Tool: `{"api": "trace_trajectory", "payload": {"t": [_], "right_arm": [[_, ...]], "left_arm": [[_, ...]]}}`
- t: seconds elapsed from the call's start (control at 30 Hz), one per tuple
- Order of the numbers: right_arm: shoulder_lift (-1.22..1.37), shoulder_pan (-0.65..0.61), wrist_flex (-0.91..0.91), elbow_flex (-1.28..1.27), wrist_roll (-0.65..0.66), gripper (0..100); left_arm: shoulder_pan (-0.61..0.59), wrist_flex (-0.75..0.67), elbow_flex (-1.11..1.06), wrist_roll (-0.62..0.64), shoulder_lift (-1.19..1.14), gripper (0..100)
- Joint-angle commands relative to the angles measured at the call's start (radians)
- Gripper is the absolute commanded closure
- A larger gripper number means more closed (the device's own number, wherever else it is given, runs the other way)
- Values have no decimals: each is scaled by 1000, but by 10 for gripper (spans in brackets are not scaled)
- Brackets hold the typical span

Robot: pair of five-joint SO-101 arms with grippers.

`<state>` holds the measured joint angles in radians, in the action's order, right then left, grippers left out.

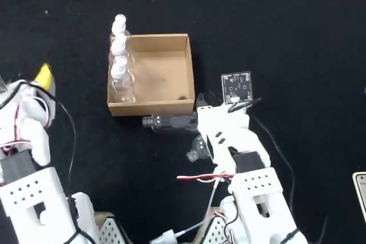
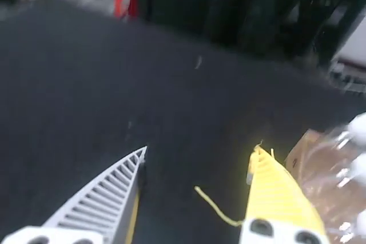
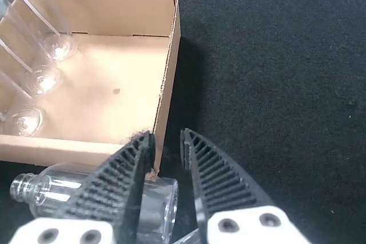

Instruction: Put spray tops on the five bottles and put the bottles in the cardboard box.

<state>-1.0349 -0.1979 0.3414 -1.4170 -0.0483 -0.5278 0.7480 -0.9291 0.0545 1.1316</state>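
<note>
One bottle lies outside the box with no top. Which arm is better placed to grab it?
The right arm, most likely. Its fingers hang over the bare bottle lying beside the box. The left arm's fingers are off past the box's other side, over bare cloth.

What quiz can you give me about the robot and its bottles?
1. How many capped bottles stand inside the cardboard box?
2. True or false: the bottle lying outside the box wears a spray top.
3. The left gripper is: A) open and empty, B) shut on a bottle, C) shut on a spray top.
Key: 1) three; 2) false; 3) A.
</note>
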Motion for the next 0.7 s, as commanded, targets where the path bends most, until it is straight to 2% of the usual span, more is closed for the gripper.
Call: {"api": "trace_trajectory", "payload": {"t": [0.0, 0.1, 0.23, 0.43, 0.6, 0.67], "right_arm": [[-10, 18, -26, 10, 6, 941], [-10, 14, 9, 24, 61, 941], [-4, -55, 153, 105, 144, 941], [-2, -227, 373, 199, 321, 930], [1, -270, 477, 243, 405, 776], [1, -269, 512, 265, 439, 756]], "left_arm": [[-13, -183, -150, 2, 15, 752], [-7, -342, -300, 2, 15, 752], [-10, -451, -447, 0, 15, 752], [-2, -459, -490, 3, 14, 752], [-7, -460, -522, 74, 15, 752], [-4, -462, -527, 89, 15, 752]]}}
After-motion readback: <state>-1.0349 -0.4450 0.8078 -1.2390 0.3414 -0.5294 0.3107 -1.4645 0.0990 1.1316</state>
